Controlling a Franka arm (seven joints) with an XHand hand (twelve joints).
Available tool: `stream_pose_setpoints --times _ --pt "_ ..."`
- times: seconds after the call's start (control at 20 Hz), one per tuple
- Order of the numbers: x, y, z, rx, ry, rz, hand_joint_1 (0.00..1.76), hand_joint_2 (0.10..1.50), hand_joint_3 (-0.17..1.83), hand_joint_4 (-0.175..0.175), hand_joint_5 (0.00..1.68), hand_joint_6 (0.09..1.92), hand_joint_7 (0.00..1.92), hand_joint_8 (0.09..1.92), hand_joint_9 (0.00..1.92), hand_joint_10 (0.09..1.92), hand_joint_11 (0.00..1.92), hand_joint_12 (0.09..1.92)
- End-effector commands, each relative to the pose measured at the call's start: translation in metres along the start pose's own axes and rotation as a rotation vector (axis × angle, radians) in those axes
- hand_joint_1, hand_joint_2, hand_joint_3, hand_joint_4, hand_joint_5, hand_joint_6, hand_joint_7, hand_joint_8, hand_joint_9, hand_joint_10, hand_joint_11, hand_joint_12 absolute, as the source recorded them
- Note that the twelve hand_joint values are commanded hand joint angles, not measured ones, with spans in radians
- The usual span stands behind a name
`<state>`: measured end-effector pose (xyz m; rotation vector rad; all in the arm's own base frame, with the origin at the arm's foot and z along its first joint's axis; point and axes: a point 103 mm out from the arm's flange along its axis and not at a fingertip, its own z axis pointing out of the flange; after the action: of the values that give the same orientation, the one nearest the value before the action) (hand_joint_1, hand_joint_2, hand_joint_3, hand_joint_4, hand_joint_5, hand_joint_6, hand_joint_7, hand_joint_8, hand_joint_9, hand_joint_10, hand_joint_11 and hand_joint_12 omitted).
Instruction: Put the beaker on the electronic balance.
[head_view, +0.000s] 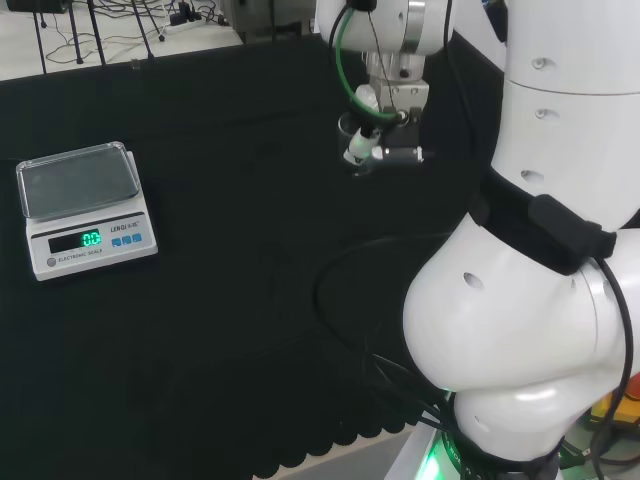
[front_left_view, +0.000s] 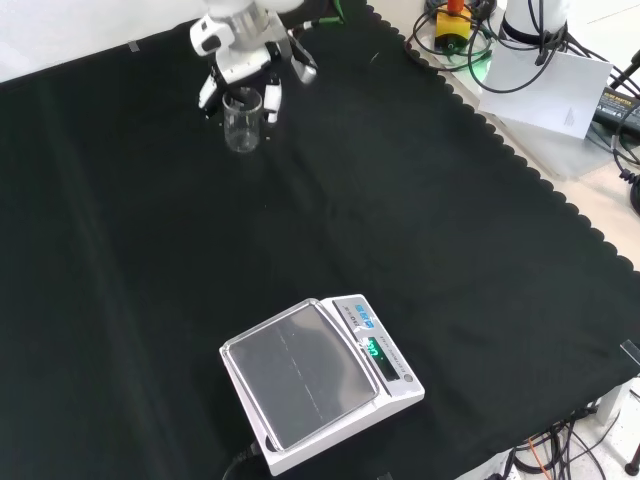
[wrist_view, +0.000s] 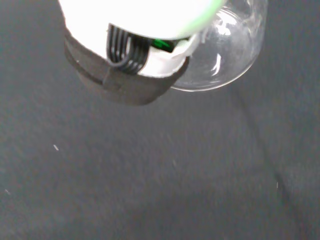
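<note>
The beaker (front_left_view: 243, 120) is seen in the front view at the far left of the black cloth (front_left_view: 400, 220), lifted upright above it, with the robot hand (front_left_view: 240, 62) gathered over and around it. White fingers (front_left_view: 272, 100) are placed down either side of the glass wall, so the beaker is judged to be clasped, though actual contact cannot be made out. Further to the right and much nearer in that view, the balance (front_left_view: 318, 385) is set well apart from the beaker, its flat pan bare and its green display lit.

The beaker is judged to be light, stiff, smooth and breakable; being clear glass, it is likely to slip if tilted. It is best taken by the side wall below the rim and kept upright during the carry, then set down gently on the middle of the pan.

In the head view the balance (head_view: 85, 205) is shown at the left of the counter and the robot hand (head_view: 385, 135) toward the right, beside the arm's white links; the beaker (head_view: 350, 128) is only faintly made out there as a rim. In the wrist view the rounded glass (wrist_view: 225, 50) is shown close beside a part of the robot hand (wrist_view: 140, 20), over plain cloth, which the other views do not give.
</note>
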<state>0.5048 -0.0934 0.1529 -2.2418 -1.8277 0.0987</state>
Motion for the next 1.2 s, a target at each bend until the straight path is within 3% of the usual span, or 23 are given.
stream_pose_setpoints --times 0.05,0.3,0.5,0.65,0.8,1.05,1.2 --pt "0.015 -0.026 -0.045 -0.030 -0.005 -0.023 1.20 0.82 0.79 -0.022 0.82 1.37 0.89 1.50 1.11 1.22 1.25 0.93" --pt "0.030 -0.033 -0.060 -0.030 -0.010 -0.063 1.20 0.81 0.81 -0.020 0.83 1.36 0.90 1.50 1.12 1.22 1.25 0.93" --pt "0.068 -0.036 -0.068 -0.036 -0.032 -0.108 1.20 0.80 0.81 -0.020 0.84 1.36 0.90 1.49 1.13 1.22 1.25 0.93" --pt "0.122 -0.034 -0.069 -0.032 -0.053 -0.165 1.21 0.80 0.82 -0.020 0.84 1.36 0.91 1.49 1.13 1.22 1.25 0.93" --pt "0.190 -0.034 -0.065 -0.024 -0.084 -0.256 1.21 0.79 0.82 -0.021 0.84 1.36 0.91 1.49 1.13 1.21 1.25 0.93" --pt "0.301 -0.035 -0.042 0.016 -0.115 -0.414 1.21 0.78 0.84 -0.022 0.85 1.35 0.92 1.48 1.14 1.21 1.26 0.93" --pt "0.352 -0.034 -0.024 0.044 -0.127 -0.488 1.21 0.78 0.84 -0.021 0.85 1.35 0.92 1.48 1.14 1.21 1.26 0.93"
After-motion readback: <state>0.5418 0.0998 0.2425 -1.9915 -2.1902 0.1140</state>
